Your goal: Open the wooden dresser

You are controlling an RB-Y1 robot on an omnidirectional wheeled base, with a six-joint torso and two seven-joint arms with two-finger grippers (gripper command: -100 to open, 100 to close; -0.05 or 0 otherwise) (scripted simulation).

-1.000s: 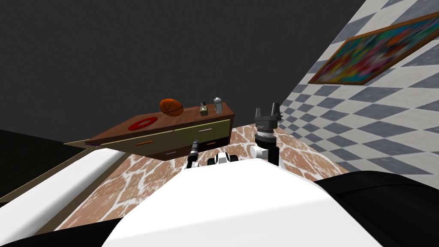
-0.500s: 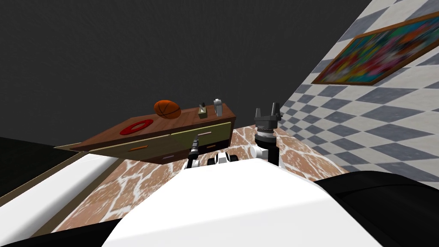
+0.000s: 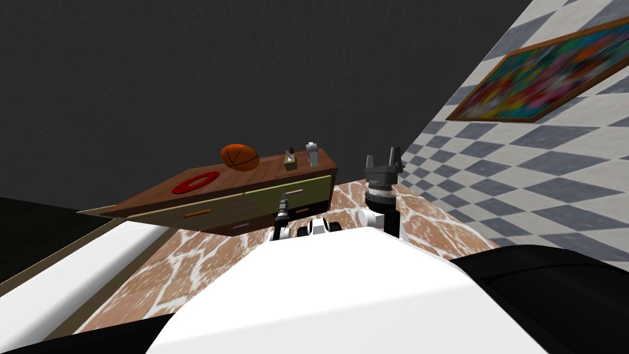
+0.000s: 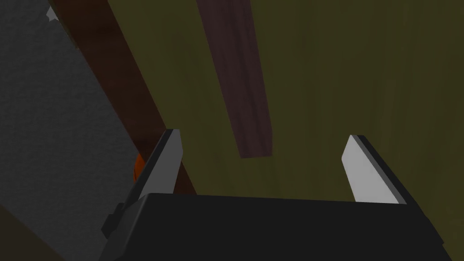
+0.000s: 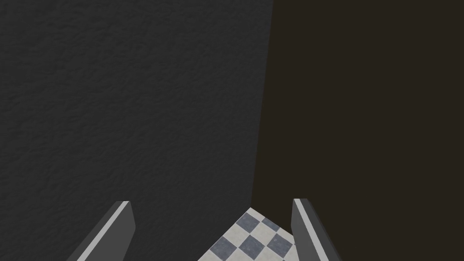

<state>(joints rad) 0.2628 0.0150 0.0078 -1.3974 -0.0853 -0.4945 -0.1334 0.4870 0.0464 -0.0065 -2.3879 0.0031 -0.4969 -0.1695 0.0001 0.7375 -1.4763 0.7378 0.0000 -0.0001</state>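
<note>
— Where does the dresser stand?

— Ahead and a little to the left, against the dark grey wall; brown wooden top, olive-green drawer fronts; the brown stone-patterned floor lies under it.

— And the left gripper?

— Right in front of the upper right drawer; in the left wrist view the left gripper has its two fingers spread wide with nothing clamped; the end of a dark purplish-brown handle reaches into the gap between them, and neither blade touches it; the olive drawer front is behind.

— The right gripper?

— Raised upright beside the dresser's right end, well apart from it; its fingers stand apart, holding nothing.

— Anything to read?

— On the dresser top sit an orange basketball, a red ring and two small items; any markings on them are too small to tell; a colourful framed painting hangs on the chequered wall, blurred.
</note>
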